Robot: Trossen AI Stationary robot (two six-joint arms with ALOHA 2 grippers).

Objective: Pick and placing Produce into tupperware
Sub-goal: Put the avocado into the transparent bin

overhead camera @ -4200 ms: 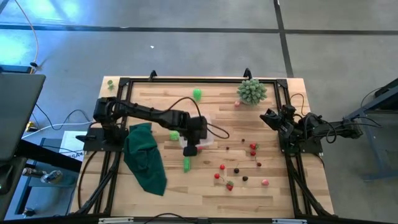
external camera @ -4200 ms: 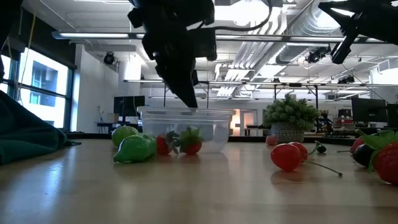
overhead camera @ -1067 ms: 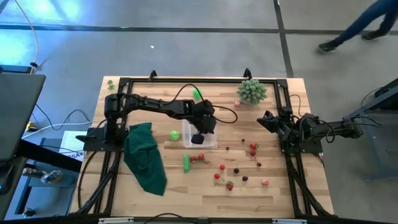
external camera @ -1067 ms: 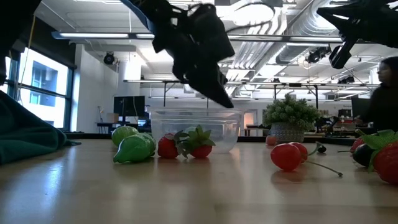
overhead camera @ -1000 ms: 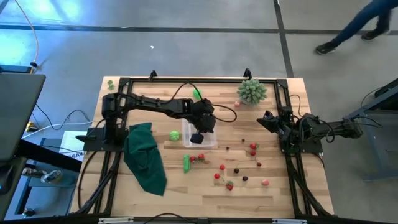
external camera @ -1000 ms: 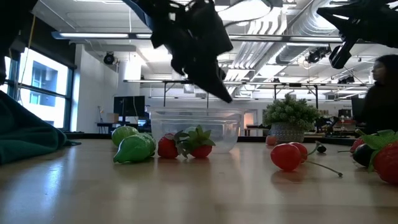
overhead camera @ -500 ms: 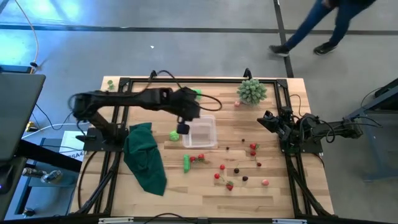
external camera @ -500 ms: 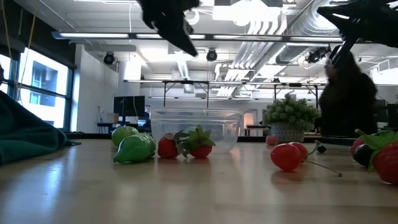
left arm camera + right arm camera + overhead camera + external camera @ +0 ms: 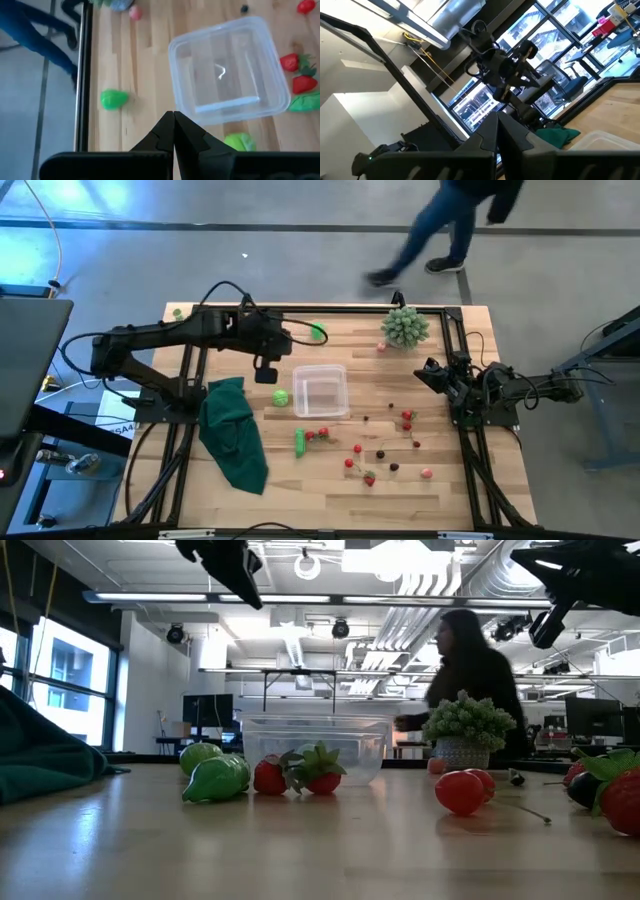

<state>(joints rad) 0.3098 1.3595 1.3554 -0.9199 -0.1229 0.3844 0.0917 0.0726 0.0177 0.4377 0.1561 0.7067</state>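
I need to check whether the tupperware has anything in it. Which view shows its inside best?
The left wrist view: it looks down into the tupperware, which appears empty. The high view shows it smaller, also from above. The low view sees only its side wall; the right wrist view catches just a corner.

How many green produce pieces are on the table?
4: one at the far edge, one left of the tupperware, one before it, one at the far-left corner.
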